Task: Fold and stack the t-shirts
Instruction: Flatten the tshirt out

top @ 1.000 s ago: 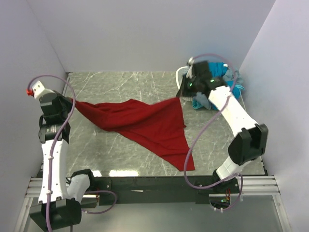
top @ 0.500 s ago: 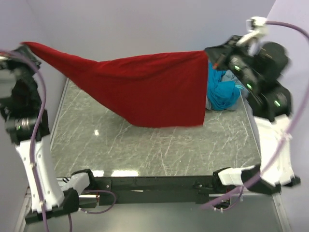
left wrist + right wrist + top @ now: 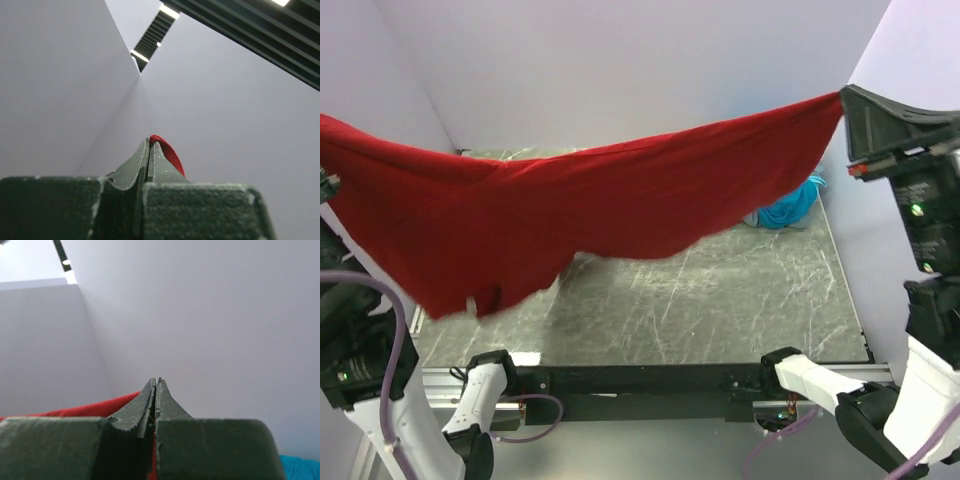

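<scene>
The dark red t-shirt (image 3: 570, 215) hangs stretched in the air across the whole table, held at both ends. My left gripper (image 3: 150, 142) is shut on its left end, out of the top view at the far left; red cloth (image 3: 169, 154) pokes out at the fingertips. My right gripper (image 3: 844, 100) is shut on the right end, raised high at the right; red cloth (image 3: 75, 411) trails left of it in the right wrist view (image 3: 155, 381). A teal-blue t-shirt (image 3: 790, 205) lies bunched at the back right, partly behind the red one.
The marble tabletop (image 3: 720, 300) lies below the hanging shirt. White walls (image 3: 620, 70) enclose the back and both sides. The arms' base rail (image 3: 650, 380) runs along the near edge. The white basket is hidden.
Both arms have risen and spread wider apart. The red shirt has gone from draped on the table to lifted clear and stretched taut, hanging lower at the left.
</scene>
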Motion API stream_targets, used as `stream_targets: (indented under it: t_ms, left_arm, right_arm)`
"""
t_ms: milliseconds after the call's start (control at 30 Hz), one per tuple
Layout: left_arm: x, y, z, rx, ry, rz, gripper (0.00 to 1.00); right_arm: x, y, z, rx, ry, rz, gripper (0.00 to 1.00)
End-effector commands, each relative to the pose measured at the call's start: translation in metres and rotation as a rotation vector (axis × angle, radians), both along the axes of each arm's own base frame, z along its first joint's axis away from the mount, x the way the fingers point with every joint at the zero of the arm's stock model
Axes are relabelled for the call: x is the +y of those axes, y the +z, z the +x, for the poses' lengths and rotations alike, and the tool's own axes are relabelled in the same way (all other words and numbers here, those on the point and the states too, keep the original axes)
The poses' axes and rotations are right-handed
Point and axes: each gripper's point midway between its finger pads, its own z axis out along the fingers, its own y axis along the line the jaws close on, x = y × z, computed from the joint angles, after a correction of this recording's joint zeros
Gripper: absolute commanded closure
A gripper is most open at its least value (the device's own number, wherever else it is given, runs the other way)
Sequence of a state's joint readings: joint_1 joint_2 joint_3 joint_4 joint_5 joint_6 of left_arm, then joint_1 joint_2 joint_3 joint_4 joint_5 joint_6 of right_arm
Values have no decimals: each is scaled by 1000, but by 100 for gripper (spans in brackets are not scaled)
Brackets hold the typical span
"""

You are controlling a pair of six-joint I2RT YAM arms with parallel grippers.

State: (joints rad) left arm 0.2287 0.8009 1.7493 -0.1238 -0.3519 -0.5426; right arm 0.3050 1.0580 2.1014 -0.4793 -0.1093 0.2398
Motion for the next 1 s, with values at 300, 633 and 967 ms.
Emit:
stream_targets:
  t_ms: [300, 633, 967]
  left_arm:
    - [-16, -64, 168, 322, -274, 60, 99]
    - [-8, -39, 98, 261, -110, 94, 99]
    - [-14, 3, -9, 20, -16, 82, 99]
  right_arm:
    - [27, -70, 114, 233, -55, -92, 100]
    - [10, -57, 84, 178, -96, -91, 100]
    - [-14, -20, 35, 30, -150, -59, 100]
